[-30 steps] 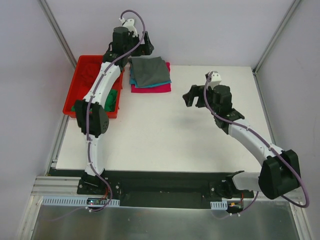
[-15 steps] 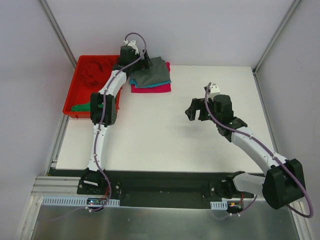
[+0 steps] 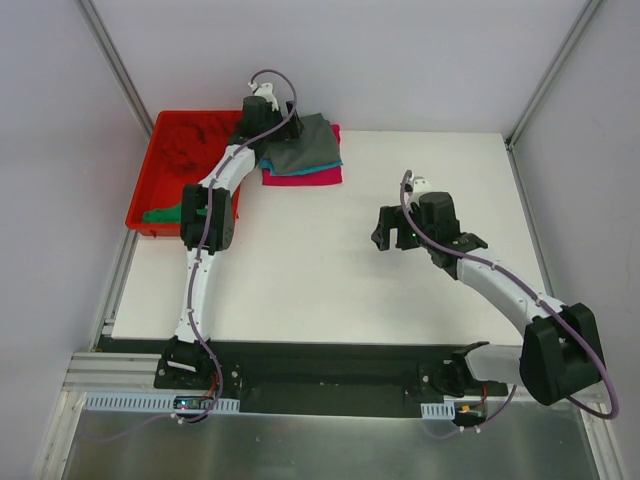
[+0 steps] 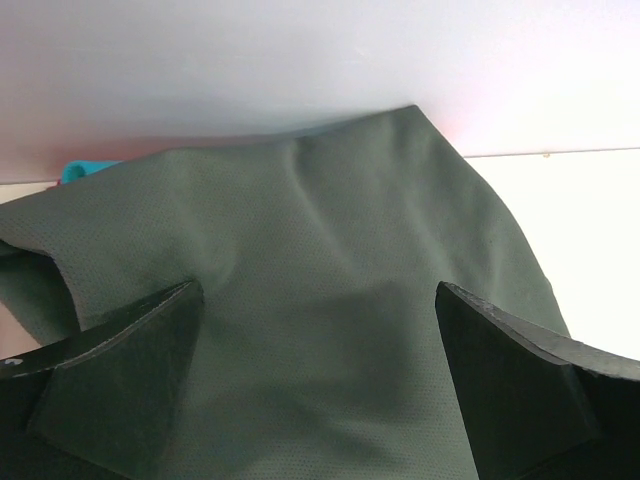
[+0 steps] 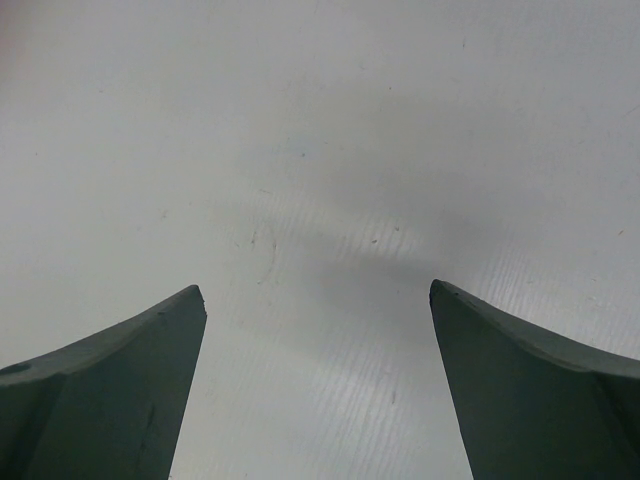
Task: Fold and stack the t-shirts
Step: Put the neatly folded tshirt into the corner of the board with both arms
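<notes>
left gripper (image 4: 318, 295) jaws apart over dark grey t-shirt (image 4: 330, 200), far edge | right gripper (image 5: 315, 295) jaws apart over bench (image 5: 300, 120) middle

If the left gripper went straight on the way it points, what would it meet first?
Most likely the dark grey t-shirt, right ahead of the left gripper between its open jaws; depth unclear.
</notes>
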